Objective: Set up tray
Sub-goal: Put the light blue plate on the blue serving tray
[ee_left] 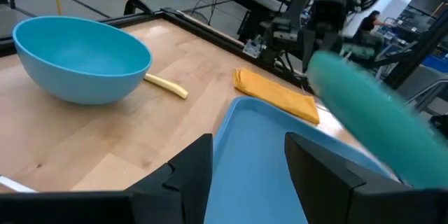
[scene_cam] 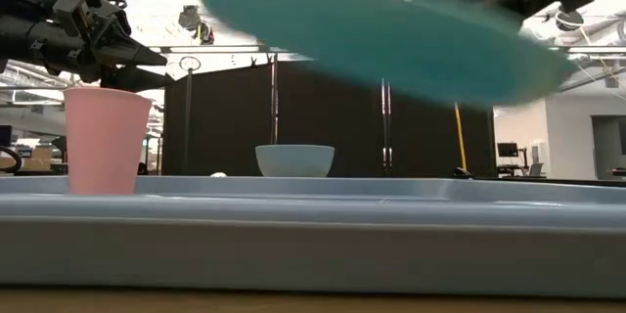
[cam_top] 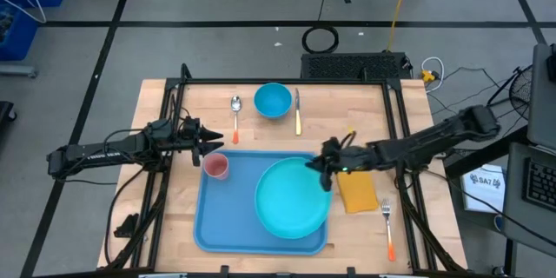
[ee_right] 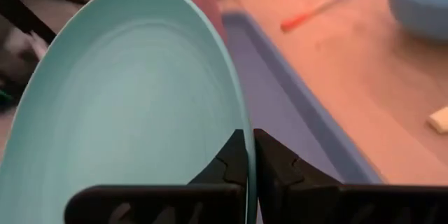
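Observation:
The light-blue tray lies on the wooden table, nearer its near edge. A pink cup stands upright on the tray's far-left corner. My right gripper is shut on a round teal plate that hovers over the tray's right half. My left gripper is open and hangs just beyond the tray's far-left corner, close to the cup and above it. In the left wrist view its fingers frame the tray, with nothing between them. My right gripper pinches the plate's rim at its far-right edge between its two fingers. It comes in from the table's right, roughly level. The plate is lifted clear of the tray and hangs tilted above it.
Beyond the tray lie a blue bowl, a spoon to its left and a yellow-handled knife to its right. An orange-yellow napkin and an orange-handled fork lie right of the tray.

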Robot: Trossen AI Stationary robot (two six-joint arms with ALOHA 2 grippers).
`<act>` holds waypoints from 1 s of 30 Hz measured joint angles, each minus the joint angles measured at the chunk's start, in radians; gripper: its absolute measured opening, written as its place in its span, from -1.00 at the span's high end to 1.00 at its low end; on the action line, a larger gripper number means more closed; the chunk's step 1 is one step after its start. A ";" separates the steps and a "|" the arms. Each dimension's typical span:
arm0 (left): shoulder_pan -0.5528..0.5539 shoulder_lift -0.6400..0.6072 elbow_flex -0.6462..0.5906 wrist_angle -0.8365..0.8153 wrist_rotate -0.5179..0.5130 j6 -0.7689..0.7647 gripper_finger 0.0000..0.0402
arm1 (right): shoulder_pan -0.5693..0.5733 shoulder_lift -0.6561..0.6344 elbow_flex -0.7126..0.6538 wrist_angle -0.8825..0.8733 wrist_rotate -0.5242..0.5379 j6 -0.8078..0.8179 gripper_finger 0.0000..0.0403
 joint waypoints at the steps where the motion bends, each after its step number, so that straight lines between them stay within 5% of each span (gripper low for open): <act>1: 0.000 0.000 0.000 0.000 0.000 0.000 0.08 | 0.000 0.036 0.024 -0.015 0.000 -0.001 1.00; 7: 0.000 0.000 0.000 0.000 0.000 -0.001 0.08 | 0.000 0.211 0.140 0.021 -0.081 -0.031 1.00; 19: 0.000 0.000 0.000 0.002 0.000 0.001 0.08 | -0.016 0.459 0.329 0.043 -0.077 -0.139 1.00; 30: 0.000 0.000 0.000 0.001 0.001 0.004 0.08 | -0.027 0.568 0.379 0.157 -0.114 -0.136 1.00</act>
